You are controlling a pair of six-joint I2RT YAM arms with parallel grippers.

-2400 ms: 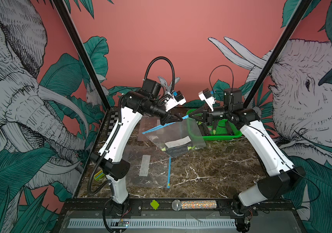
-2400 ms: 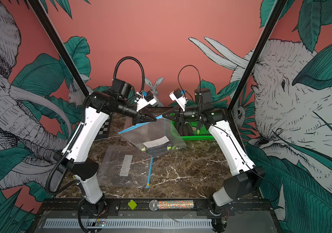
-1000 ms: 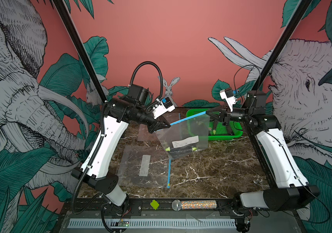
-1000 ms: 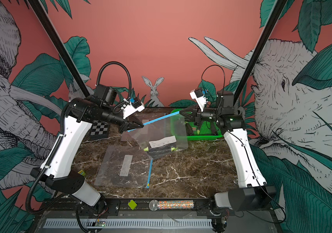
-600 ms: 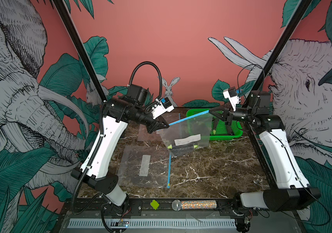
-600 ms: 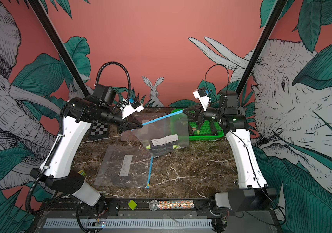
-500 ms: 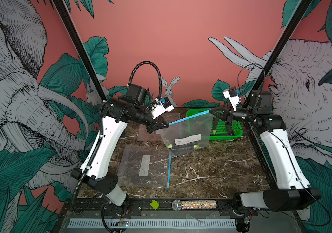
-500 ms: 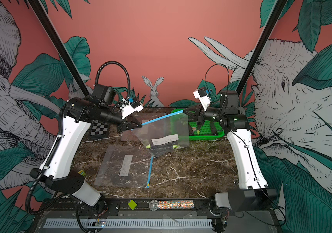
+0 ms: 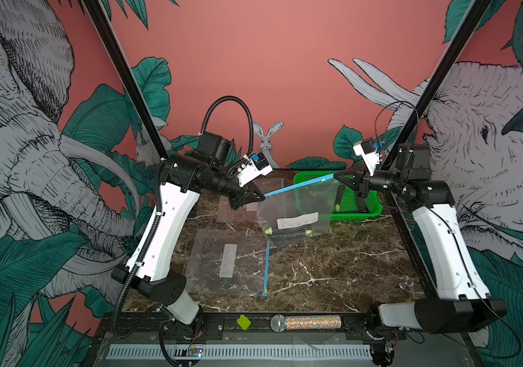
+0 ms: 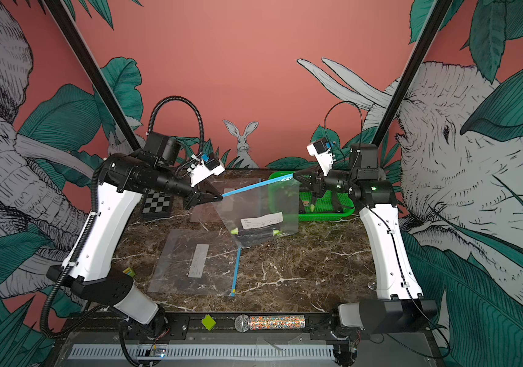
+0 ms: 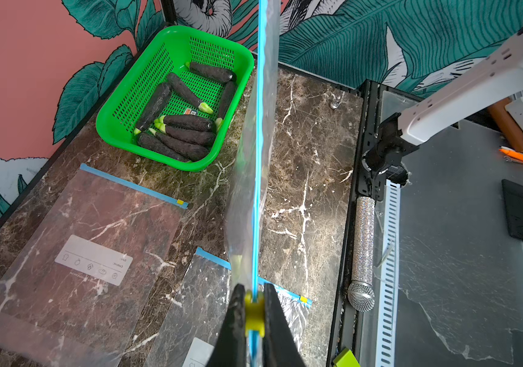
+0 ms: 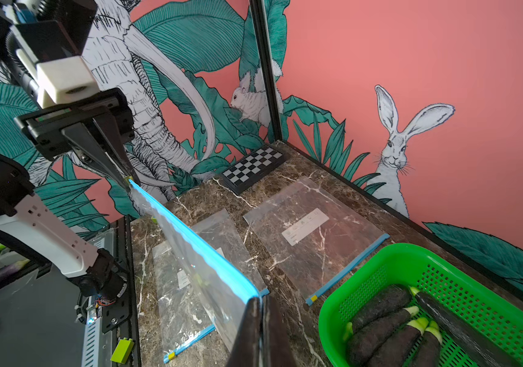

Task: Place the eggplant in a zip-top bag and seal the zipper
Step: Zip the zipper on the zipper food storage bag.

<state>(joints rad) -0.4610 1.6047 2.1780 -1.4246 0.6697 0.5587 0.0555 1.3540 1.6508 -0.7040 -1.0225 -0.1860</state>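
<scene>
At twelve o'clock above the table [image 9: 317, 270], left gripper [image 9: 261, 197] and right gripper [image 9: 336, 176] pinch the zipper [image 9: 298, 185] ends, eggplant [image 9: 288, 235] bagged; seal seemingly finished, release remaining.

A green basket [image 11: 139, 85] is sitting at the far right corner of the marble table [image 9: 317, 273]. Two spare bags are lying flat on the left half, the near bag [image 10: 196, 260] and the far bag [image 12: 311, 235]. A checkerboard [image 10: 157, 205] is resting far left. A glittery microphone [image 9: 306, 322] and a lime block [image 9: 243, 322] are lying on the front rail.
</scene>
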